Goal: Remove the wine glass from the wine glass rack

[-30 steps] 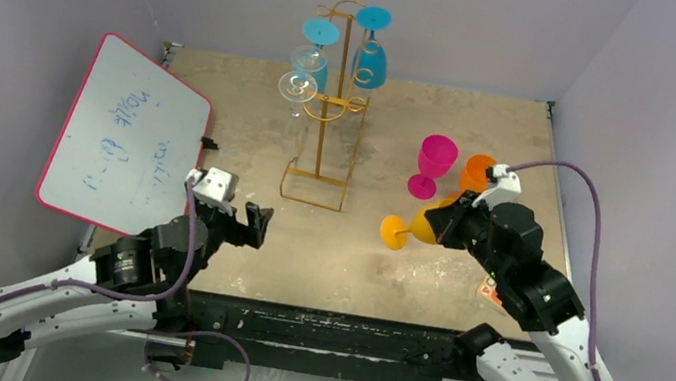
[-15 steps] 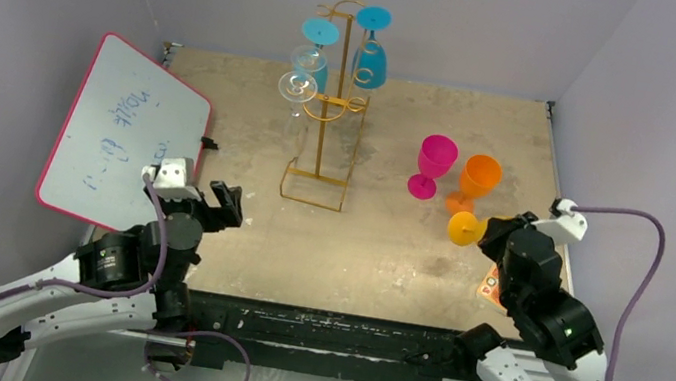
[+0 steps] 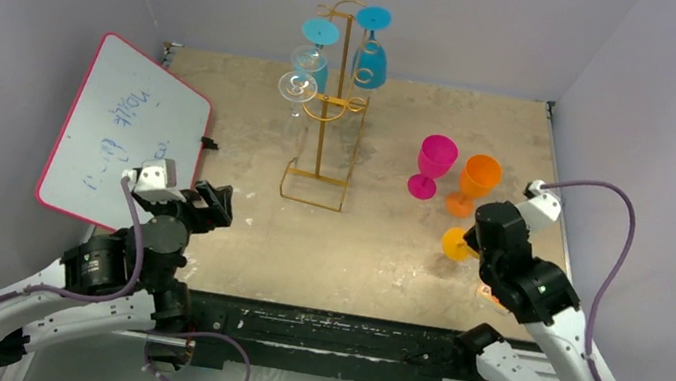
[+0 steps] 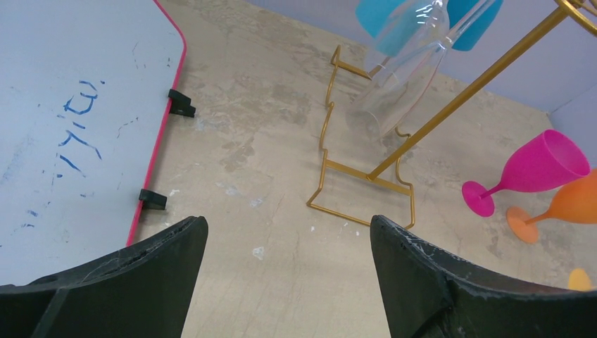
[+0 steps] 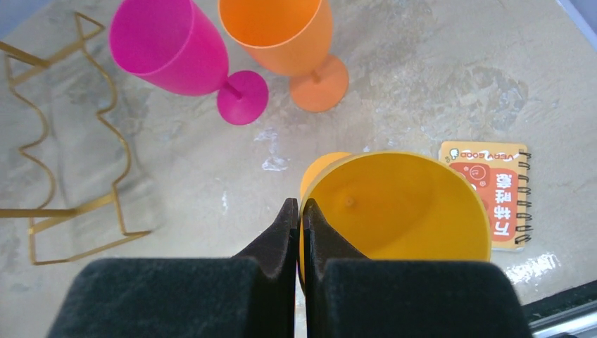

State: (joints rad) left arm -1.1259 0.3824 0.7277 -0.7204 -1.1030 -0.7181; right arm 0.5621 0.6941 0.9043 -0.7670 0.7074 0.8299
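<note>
Yellow wine glass (image 5: pixel 394 211): smooth opaque plastic, round bowl viewed from above, rim wall pinched between pressed-together fingers of right claw (image 5: pixel 299 211); kept well apart from wine glass rack (image 3: pixel 327 118)
Rack: thin gold wire, rectangular base, central post, curled hooks; blue glasses (image 3: pixel 371 54) and clear glass (image 3: pixel 297 88) hung on it upside-down
Pink glass (image 3: pixel 435 165) and orange glass (image 3: pixel 477 179) stood upright, side by side, on mottled beige tabletop (image 3: pixel 355 254)
Left claw (image 4: pixel 287 229) spread wide, near whiteboard (image 3: pixel 125 133)
Small spiral notebook (image 5: pixel 493 193) laid flat just beside yellow glass
</note>
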